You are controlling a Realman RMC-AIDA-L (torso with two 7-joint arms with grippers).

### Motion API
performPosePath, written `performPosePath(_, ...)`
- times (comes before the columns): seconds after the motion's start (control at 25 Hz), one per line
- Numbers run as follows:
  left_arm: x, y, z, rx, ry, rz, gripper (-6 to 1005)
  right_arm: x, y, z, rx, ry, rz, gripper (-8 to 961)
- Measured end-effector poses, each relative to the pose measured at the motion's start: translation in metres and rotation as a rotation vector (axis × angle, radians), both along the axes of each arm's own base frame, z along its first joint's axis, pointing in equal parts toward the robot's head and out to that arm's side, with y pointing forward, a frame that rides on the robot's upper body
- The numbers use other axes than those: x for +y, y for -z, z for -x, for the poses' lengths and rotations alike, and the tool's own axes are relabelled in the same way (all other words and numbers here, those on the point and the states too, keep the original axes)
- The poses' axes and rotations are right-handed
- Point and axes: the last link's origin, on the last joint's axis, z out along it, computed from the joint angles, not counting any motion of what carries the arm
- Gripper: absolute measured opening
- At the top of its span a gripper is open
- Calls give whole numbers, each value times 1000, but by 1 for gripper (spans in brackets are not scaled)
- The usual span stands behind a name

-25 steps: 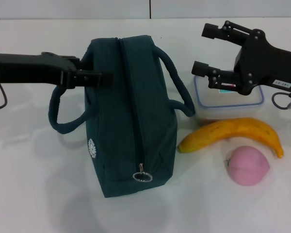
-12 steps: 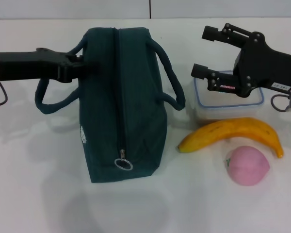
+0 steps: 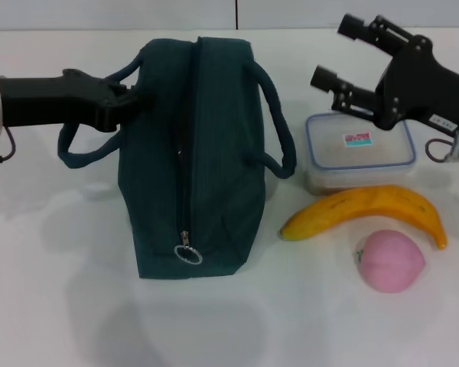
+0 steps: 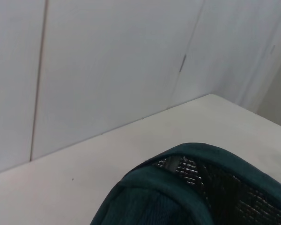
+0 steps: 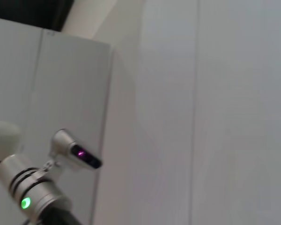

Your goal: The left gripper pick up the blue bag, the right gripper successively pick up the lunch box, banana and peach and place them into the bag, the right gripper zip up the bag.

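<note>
Left tool (image 3: 134, 103) grips blue bag (image 3: 195, 160); open right tool (image 3: 338, 53) above lunch box (image 3: 359, 151)

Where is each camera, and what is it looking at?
Head view: up on the robot's head, looking down at the table; shows the left gripper at the blue bag and the open right gripper.
Left wrist view: on the left arm, looking past the bag's end at a wall; no robot parts show.
Right wrist view: on the right arm, facing walls and the silver left wrist.
Head and left wrist views share the bag.

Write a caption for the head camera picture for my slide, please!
Left gripper grips the zipped blue bag; open right gripper hovers above the lunch box.
</note>
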Motion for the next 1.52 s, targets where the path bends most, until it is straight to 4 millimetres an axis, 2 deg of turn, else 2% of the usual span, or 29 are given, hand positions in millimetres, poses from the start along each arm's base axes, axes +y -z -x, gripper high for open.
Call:
performPosePath(0.2, 4, -3, -4, -9, 14, -4, 40, 2, 0, -3, 74, 81, -57, 725)
performPosePath(0.36, 9, -5, -13, -39, 22, -3, 40, 3, -10, -12, 157, 155, -123, 721)
performPosePath(0.48, 11, -3, -10, -43, 20, -8, 40, 1, -10, -24, 187, 223, -138, 719)
performPosePath(0.52, 12, 0, -8, -46, 20, -8, 40, -3, -7, -35, 183, 267, -138, 718)
performPosePath(0.56, 14, 3, -7, -49, 21, -9, 40, -3, -7, -35, 183, 267, -138, 717)
performPosePath(0.72, 15, 14, -4, -52, 20, 1, 40, -19, -7, -56, 299, 384, -50, 713)
performPosePath(1.04, 13, 23, -2, -43, 54, 17, 40, -55, -26, -99, 570, 587, -17, 706)
performPosePath(1.24, 14, 25, 0, -31, 69, 4, 40, -52, -20, -124, 614, 783, 21, 702)
performPosePath(1.52, 15, 28, 2, -13, 97, -8, 40, -41, -8, -135, 638, 939, 124, 696)
